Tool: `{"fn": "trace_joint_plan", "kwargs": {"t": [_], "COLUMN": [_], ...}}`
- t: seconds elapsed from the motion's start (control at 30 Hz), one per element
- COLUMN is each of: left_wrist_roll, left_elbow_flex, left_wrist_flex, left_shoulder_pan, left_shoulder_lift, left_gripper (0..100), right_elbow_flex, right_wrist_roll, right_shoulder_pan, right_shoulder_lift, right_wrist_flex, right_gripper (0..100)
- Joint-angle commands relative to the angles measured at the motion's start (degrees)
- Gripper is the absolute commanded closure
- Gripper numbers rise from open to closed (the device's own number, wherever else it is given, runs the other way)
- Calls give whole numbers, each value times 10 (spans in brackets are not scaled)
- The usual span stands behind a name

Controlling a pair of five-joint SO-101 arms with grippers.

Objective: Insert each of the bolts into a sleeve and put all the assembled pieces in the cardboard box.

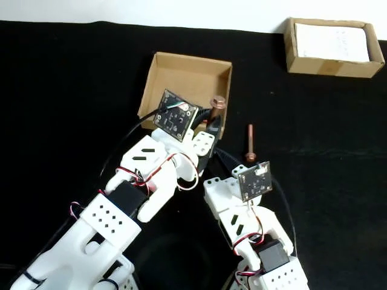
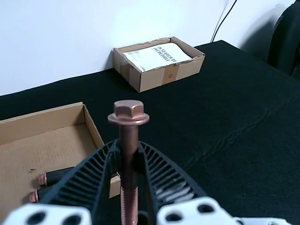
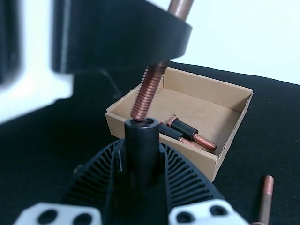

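The left fingers (image 2: 93, 180) squeeze the hard metal bolt (image 2: 128, 140) around its middle, its tip at the hole of the stiff black sleeve (image 3: 142, 147), pinched by the right fingers (image 3: 183, 185) near the box (image 3: 206, 88). Both look light and slippery, so firm side grips seem best.

Head of held bolt (image 3: 149, 91) cut off at frame edge, past the blurred left gripper (image 3: 140, 40). Base of sleeve (image 3: 140, 133) hidden inside right gripper (image 3: 140, 150).

- Two assembled pieces (image 3: 183, 127) are lying in the cardboard box (image 1: 181, 78).
- A loose bolt (image 1: 250, 142) is lying right of it.
- A second box (image 1: 329, 66) is sitting farther back.
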Motion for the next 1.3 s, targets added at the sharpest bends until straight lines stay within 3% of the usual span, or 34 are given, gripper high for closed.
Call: {"fn": "trace_joint_plan", "kwargs": {"t": [0.0, 0.2, 0.43, 0.6, 1.27], "left_wrist_roll": [4, 57, 61, 94, 97], "left_elbow_flex": [-23, -21, -4, -4, 0], "left_wrist_flex": [-9, 2, 19, -42, -67], "left_shoulder_pan": [7, 7, 7, 2, -15], "left_shoulder_lift": [-2, -42, -51, -48, 32], "left_gripper": [991, 991, 991, 991, 991], "right_elbow_flex": [2, 2, 2, 3, -1], "right_wrist_roll": [5, 4, 4, 4, 4], "right_shoulder_pan": [21, 26, 26, 26, 26], "right_shoulder_lift": [-5, -5, -5, -5, -5], "right_wrist_flex": [-15, -15, -15, -15, -15], "right_gripper": [992, 992, 992, 992, 992]}}
